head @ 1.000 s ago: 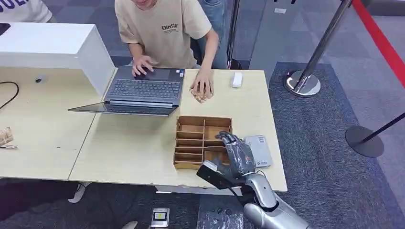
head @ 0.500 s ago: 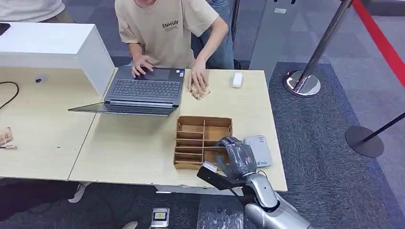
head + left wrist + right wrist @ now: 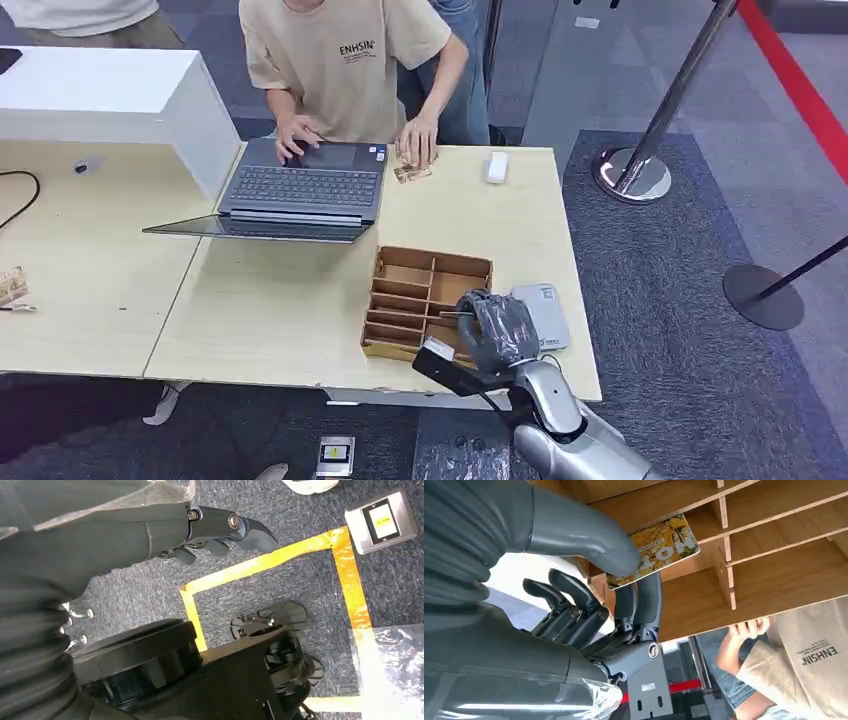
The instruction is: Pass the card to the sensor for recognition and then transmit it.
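Note:
In the right wrist view a yellow leaf-patterned card (image 3: 664, 550) is pinched between the thumb and fingers of my right hand (image 3: 589, 580), at a slot of the wooden divided tray (image 3: 774, 570). From the head view, that right hand (image 3: 497, 330) sits over the tray's (image 3: 410, 295) near right corner, fingers curled. Just right of the hand a grey card sensor (image 3: 545, 312) lies flat on the table. My left hand (image 3: 220, 530) hangs over the carpet floor and holds nothing.
A person (image 3: 350, 70) leans over an open laptop (image 3: 300, 190) at the far side, one hand on a small packet (image 3: 412, 172). A white box (image 3: 110, 95) stands at the far left, a small white device (image 3: 496, 166) at the far edge. Stanchion base (image 3: 632, 175) on the right.
My right hand's fingers have curled in over the tray's corner, and the tray has turned slightly. The person has drawn the packet back toward the far edge.

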`<move>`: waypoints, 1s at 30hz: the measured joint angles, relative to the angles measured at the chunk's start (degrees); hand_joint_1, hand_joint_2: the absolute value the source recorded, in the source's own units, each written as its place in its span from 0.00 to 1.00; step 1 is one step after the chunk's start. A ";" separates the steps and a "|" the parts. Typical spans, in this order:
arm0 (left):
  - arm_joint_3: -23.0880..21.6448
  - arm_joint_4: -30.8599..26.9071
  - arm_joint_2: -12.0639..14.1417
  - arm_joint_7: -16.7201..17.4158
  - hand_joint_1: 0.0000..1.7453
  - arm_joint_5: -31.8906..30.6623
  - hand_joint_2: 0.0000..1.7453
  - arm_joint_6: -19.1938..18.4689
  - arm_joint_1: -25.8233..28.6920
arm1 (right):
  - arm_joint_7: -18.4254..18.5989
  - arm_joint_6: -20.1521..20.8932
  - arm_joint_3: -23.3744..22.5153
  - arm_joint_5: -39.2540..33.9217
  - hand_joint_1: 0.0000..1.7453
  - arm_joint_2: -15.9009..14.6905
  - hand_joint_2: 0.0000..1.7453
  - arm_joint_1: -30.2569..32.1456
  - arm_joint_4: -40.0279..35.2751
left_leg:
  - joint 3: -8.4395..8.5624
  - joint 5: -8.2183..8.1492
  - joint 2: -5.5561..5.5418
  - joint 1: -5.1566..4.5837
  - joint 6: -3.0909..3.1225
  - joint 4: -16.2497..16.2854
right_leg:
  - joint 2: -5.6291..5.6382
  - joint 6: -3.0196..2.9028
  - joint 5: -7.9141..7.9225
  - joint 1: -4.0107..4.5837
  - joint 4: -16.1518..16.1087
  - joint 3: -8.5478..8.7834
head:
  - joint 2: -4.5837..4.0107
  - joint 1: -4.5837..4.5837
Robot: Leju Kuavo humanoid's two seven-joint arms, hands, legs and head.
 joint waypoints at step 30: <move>-0.22 0.00 -0.05 0.88 0.00 -2.45 1.00 -0.87 -1.21 | -17.68 11.28 -8.31 -56.32 1.00 1.14 1.00 -17.40 -15.98 | -0.02 0.04 0.02 -0.01 -0.01 0.00 | 0.05 0.00 0.05 -0.01 0.04 0.00 | 0.00 0.04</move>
